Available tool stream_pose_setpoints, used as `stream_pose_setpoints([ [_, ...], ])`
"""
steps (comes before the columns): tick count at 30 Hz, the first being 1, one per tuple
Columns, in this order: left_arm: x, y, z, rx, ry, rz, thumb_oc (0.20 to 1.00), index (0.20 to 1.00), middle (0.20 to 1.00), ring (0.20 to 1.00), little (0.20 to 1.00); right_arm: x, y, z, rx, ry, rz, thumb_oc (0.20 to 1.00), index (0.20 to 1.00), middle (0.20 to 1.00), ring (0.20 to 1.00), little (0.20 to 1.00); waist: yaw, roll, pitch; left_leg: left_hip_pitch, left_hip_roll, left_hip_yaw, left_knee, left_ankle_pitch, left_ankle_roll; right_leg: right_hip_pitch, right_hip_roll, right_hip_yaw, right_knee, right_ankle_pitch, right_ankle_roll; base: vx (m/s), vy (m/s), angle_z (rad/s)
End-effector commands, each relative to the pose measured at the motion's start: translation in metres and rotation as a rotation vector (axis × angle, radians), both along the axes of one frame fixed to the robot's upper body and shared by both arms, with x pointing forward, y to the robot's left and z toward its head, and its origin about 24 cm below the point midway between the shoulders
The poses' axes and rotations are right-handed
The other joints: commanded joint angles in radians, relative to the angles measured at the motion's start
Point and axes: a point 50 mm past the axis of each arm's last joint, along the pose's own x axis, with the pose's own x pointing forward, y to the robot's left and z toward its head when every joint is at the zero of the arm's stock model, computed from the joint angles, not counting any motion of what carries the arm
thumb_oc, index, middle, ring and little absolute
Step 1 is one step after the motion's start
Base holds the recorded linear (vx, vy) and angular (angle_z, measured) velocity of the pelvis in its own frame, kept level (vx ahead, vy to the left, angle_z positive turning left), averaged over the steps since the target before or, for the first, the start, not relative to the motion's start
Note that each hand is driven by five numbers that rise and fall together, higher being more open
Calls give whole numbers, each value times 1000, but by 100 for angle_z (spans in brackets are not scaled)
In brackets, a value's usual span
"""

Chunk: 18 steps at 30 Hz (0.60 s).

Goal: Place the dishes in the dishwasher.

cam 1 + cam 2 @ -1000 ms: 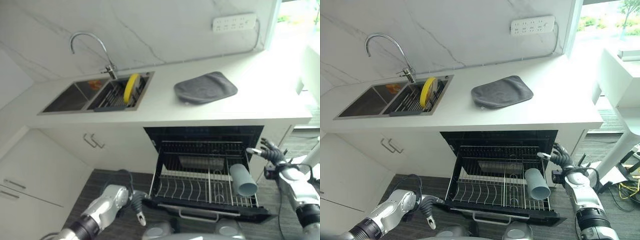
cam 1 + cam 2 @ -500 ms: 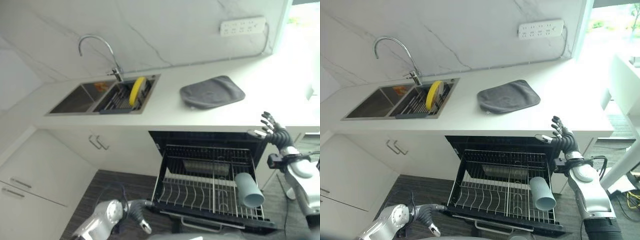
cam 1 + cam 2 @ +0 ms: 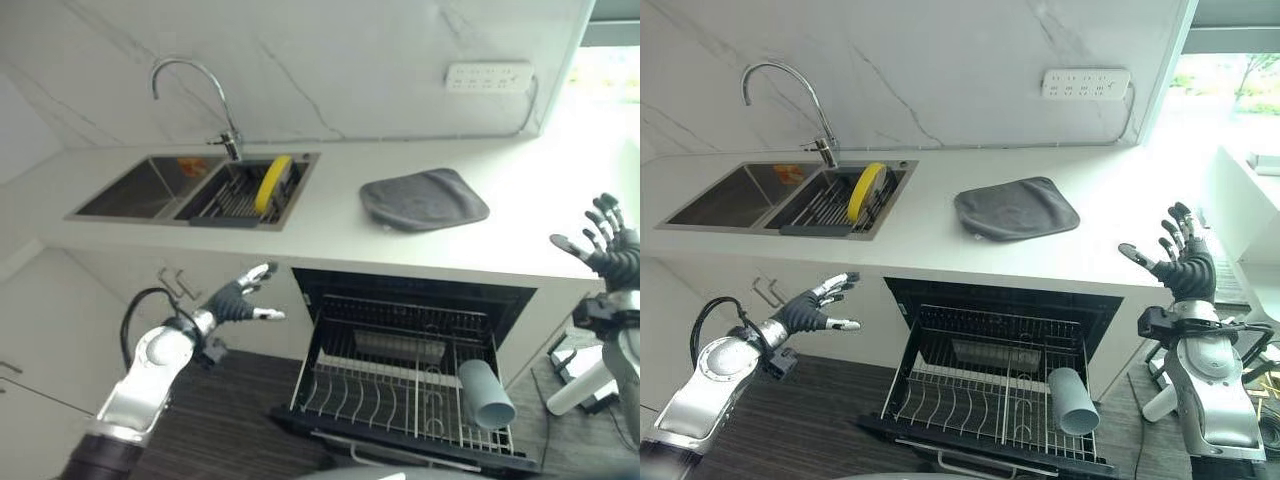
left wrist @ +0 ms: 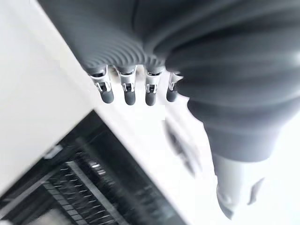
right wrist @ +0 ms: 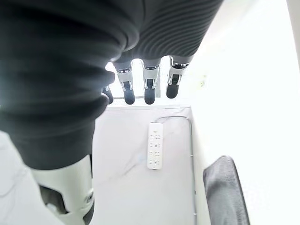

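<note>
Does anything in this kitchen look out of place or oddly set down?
One thing stands out: the grey-blue plastic cup lies on its side at the right end of the pulled-out wire dishwasher rack, not upright or upside down. The crumpled dark grey cloth lies loose on the white counter. Nothing looks spilled or broken.

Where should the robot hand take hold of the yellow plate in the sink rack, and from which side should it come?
Probably by its top rim, from above. The yellow plate stands on edge in the rack inside the sink, so only its upper edge is free; the lower part sits between the rack's wires. The left robot hand is nearer and open; thumb and fingers could pinch the rim across its two faces.
</note>
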Motion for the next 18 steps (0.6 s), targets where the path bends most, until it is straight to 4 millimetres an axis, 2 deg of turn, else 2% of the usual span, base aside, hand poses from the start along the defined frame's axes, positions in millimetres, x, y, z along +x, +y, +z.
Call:
stream_pose_setpoints([
  [1, 4, 9, 47, -158, -291, 50, 1000, 1000, 1000, 1000, 1000, 1, 14, 35, -8, -240, 43, 1000, 1000, 1000, 1000, 1000, 19, -86, 37, 109, -38, 41, 0, -126, -25, 130, 21, -29, -293, 161, 11, -54, -136, 3],
  [5, -14, 24, 60, -386, -495, 218, 1000, 1000, 1000, 1000, 1000, -5, 22, 37, -36, -267, 38, 1000, 1000, 1000, 1000, 1000, 40, -92, 35, 98, -40, 59, 0, -107, -35, 106, 19, -15, -293, 167, 8, -79, -122, -1],
  [8, -21, 23, 66, -464, -601, 258, 1000, 1000, 1000, 1000, 1000, -3, 23, 44, -61, -271, 17, 1000, 1000, 1000, 1000, 1000, 52, -103, 47, 94, -35, 42, 24, -120, -37, 99, 11, 8, -293, 172, 8, -168, 63, 4],
  [9, -24, 22, 67, -475, -625, 261, 1000, 1000, 1000, 1000, 1000, 0, 24, 47, -68, -277, 15, 1000, 1000, 1000, 1000, 1000, 54, -112, 52, 86, -10, 36, 68, -124, -51, 95, 5, 23, -293, 176, 3, -217, 228, 3],
  [11, -25, 17, 70, -486, -652, 252, 1000, 1000, 1000, 1000, 1000, 3, 25, 54, -60, -291, 30, 1000, 1000, 1000, 1000, 1000, 56, -126, 65, 52, 46, 0, 181, -74, -82, 84, -7, 49, -293, 190, -3, -215, 352, -18],
  [12, -25, 16, 71, -494, -660, 250, 1000, 1000, 1000, 1000, 1000, 3, 25, 57, -66, -294, 32, 1000, 1000, 1000, 1000, 1000, 53, -127, 70, 41, 63, -23, 220, -59, -89, 78, -15, 64, -293, 197, -2, -284, 714, -38],
  [13, -24, 18, 76, -521, -686, 247, 1000, 1000, 1000, 1000, 1000, 3, 26, 63, -86, -299, 51, 1000, 1000, 1000, 1000, 1000, 37, -124, 76, 50, 81, -73, 230, -62, -87, 50, -50, 108, -293, 225, 16, -253, 650, -36],
  [14, -24, 18, 76, -523, -689, 246, 1000, 1000, 1000, 1000, 1000, 3, 26, 64, -88, -300, 53, 1000, 1000, 1000, 1000, 1000, 35, -123, 76, 55, 81, -77, 224, -67, -87, 46, -55, 114, -293, 228, 20, -259, 844, -34],
  [16, -18, 13, 85, -520, -718, 196, 1000, 1000, 1000, 1000, 1000, 3, 28, 65, -114, -312, 39, 1000, 1000, 1000, 1000, 1000, -6, -113, 89, 113, 76, -29, 164, -204, -71, 8, -142, 138, -293, 278, 84, -158, 701, -28],
  [18, -12, 9, 90, -501, -727, 152, 1000, 1000, 1000, 1000, 1000, 2, 26, 66, -123, -326, 18, 1000, 1000, 1000, 1000, 1000, -19, -115, 105, 123, 43, -1, 162, -249, -60, -6, -207, 120, -293, 327, 111, -161, 708, 12],
])
